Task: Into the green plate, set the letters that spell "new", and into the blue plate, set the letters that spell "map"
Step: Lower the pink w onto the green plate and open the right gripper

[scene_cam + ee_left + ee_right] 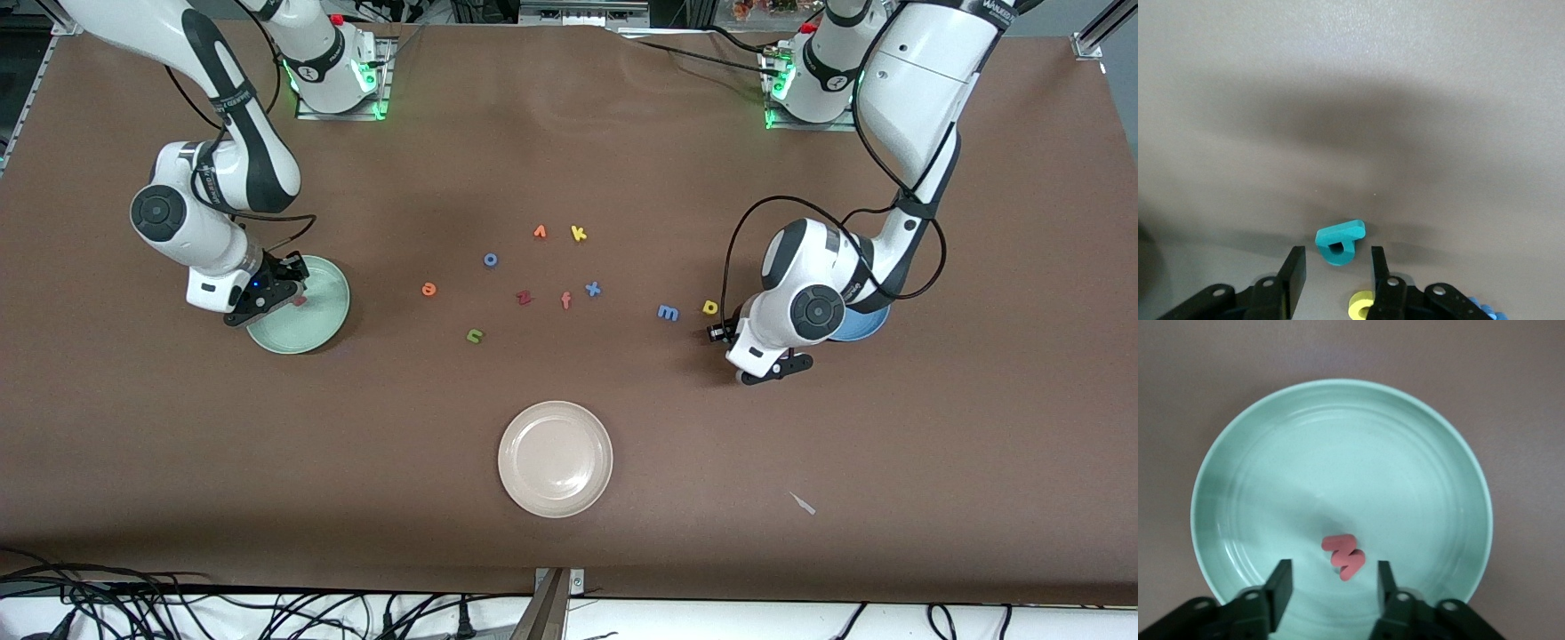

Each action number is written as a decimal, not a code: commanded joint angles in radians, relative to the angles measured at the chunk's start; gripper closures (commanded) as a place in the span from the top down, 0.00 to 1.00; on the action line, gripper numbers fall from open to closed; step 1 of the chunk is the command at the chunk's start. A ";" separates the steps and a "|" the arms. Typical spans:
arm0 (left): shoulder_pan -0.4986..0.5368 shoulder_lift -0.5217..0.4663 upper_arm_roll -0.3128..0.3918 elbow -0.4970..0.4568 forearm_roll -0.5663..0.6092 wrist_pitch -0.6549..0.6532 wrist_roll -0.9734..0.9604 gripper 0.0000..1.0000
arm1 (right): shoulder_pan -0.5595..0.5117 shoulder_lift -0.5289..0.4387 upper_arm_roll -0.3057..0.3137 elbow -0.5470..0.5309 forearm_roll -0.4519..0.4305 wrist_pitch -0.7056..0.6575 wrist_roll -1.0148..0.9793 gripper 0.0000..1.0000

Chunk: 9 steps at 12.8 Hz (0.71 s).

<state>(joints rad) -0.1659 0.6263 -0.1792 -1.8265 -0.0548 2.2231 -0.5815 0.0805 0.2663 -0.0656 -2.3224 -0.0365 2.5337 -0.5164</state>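
Observation:
The red-pink "w" [1344, 556] lies in the green plate [1338, 433], free of the fingers. My right gripper [1331, 572] hangs open just over it, above the plate [313, 334]. My left gripper [1335, 259] is open low over the table near the blue "m" [668, 312] and yellow "p" [710, 308]. The teal "a" [1340, 241] sits just off its fingertips, touched by neither; I cannot tell if it rests on the table. The left arm hides most of the blue plate [869, 327]. The orange "e" [429, 289] and green "n" [475, 335] lie mid-table.
Loose letters lie mid-table: a yellow "k" [579, 233], orange "v" [540, 232], blue "o" [491, 260], dark red "z" [524, 298], orange "f" [566, 300], blue "x" [593, 288]. A cream-white plate [556, 458] sits nearer the front camera.

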 commanded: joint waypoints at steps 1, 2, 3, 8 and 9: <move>-0.003 0.030 0.006 0.019 0.024 0.000 0.008 0.45 | -0.004 -0.015 0.004 0.032 -0.011 -0.027 0.009 1.00; -0.001 0.038 0.006 0.019 0.041 0.009 0.008 0.45 | -0.004 -0.016 0.006 0.056 -0.010 -0.065 0.009 1.00; -0.001 0.039 0.007 0.018 0.055 0.012 0.008 0.45 | -0.004 -0.015 0.009 0.087 -0.005 -0.114 0.010 1.00; -0.001 0.043 0.007 0.018 0.056 0.007 0.005 0.23 | 0.071 -0.009 0.012 0.247 -0.003 -0.357 0.178 0.99; -0.001 0.043 0.007 0.018 0.056 0.006 0.005 0.20 | 0.102 -0.003 0.012 0.248 -0.003 -0.362 0.246 0.99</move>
<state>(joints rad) -0.1664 0.6466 -0.1816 -1.8194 -0.0347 2.2295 -0.5806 0.1304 0.2612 -0.0535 -2.0953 -0.0361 2.2152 -0.3780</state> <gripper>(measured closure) 0.683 0.004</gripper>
